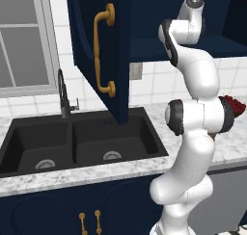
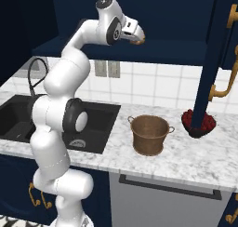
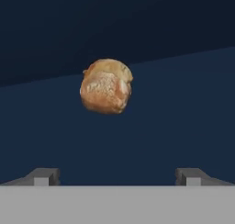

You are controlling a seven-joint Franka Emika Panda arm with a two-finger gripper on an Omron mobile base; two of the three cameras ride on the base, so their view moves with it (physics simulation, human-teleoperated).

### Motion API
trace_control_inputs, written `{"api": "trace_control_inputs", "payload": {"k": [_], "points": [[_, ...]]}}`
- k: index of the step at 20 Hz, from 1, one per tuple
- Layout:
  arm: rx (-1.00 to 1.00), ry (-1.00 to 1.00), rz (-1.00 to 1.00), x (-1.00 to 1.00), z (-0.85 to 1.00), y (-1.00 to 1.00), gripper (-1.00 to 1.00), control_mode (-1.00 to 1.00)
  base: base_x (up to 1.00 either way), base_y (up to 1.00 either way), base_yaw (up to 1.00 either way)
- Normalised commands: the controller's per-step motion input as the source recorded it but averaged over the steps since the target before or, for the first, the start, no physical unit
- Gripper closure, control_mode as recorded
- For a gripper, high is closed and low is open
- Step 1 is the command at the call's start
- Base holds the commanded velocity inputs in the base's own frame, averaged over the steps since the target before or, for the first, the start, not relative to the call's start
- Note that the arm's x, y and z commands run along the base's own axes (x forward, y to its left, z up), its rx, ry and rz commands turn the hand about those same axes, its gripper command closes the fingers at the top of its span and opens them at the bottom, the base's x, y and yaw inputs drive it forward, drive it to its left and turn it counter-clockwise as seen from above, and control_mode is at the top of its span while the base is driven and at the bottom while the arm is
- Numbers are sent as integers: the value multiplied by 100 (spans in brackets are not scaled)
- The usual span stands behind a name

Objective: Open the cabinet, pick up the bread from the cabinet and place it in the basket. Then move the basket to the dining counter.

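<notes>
Both doors of the navy wall cabinet [image 2: 162,16] stand open; the left door [image 1: 103,51] with its brass handle hangs over the sink. In the hand view the golden-brown bread [image 3: 106,86] lies on the dark cabinet shelf, straight ahead of my gripper [image 3: 117,176] and apart from it. The gripper is open, its fingertips [image 3: 43,176] wide apart with nothing between them. In the right base view my hand [image 2: 132,33] reaches into the cabinet just above the shelf. The brown basket [image 2: 149,134] stands upright on the marbled counter below. The dining counter is out of view.
A black double sink [image 1: 77,142] with a faucet [image 1: 62,97] lies left of the arm. A dark bowl of red fruit [image 2: 199,121] sits right of the basket, behind the open right door [image 2: 216,58]. Low navy cabinets [image 1: 89,219] run under the counter.
</notes>
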Motion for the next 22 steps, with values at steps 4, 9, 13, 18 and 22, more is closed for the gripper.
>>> {"api": "trace_control_inputs", "payload": {"k": [4,9,13,18,22], "points": [[0,0,0,52,-9,-2,-100,-100,0,0,0],[1,0,0,57,-5,-8,-100,-100,0,0,0],[1,3,0,51,-9,-10,-100,-100,0,0,0],[1,1,0,36,-11,-14,-100,-100,0,0,0],[1,-1,0,3,-9,-4,-100,-100,0,0,0]]}}
